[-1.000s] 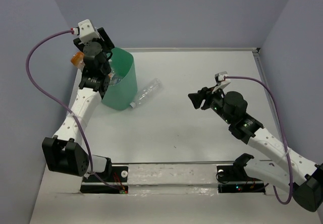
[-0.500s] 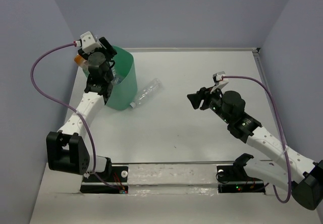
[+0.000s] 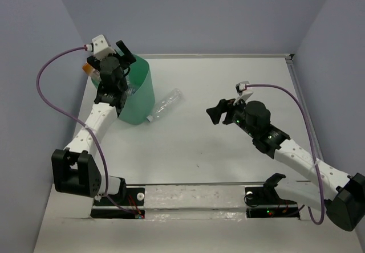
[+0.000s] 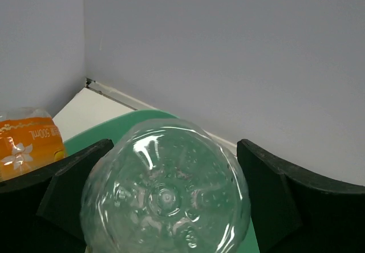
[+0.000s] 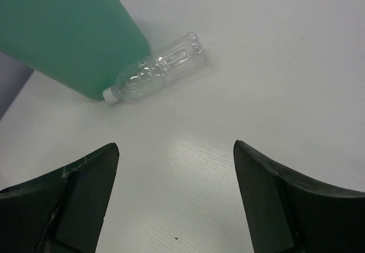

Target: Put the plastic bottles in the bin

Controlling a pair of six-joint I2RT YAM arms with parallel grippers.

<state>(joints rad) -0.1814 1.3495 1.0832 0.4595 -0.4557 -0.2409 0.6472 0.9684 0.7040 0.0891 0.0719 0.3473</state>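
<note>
**Left pincer is open around a bottle at the bin; one bottle lies loose on the table**

- Left pincer point(image 3: 124, 56) is up at the far left corner, over the rim of the green bin point(image 3: 140, 93). In the left wrist view its two dark fingers point(image 4: 74, 190) sit on either side of a clear bottle point(image 4: 165, 199). The ribbed bottom of that bottle faces the camera.
- The bin's rim point(image 4: 117, 129) shows just behind the clear bottle in that view.
- Orange bottle point(image 3: 87, 68) is in the bin, sticking out over its left rim, partly hidden by the left arm. The left wrist view shows its label point(image 4: 28, 145) past the left finger.
- Second clear bottle point(image 3: 165, 105) lies on its side on the white table point(image 3: 228, 162), right of the bin. Its white-capped end points at the foot of the bin and sits just beside it. Contact is not clear from either view.
- Right pincer point(image 3: 214, 114) hangs over the middle of the table with its jaws wide apart and nothing between them. It is well apart from the bin. Its wrist camera looks toward the lying bottle point(image 5: 157, 70) and the bin's wall point(image 5: 68, 31).
</note>
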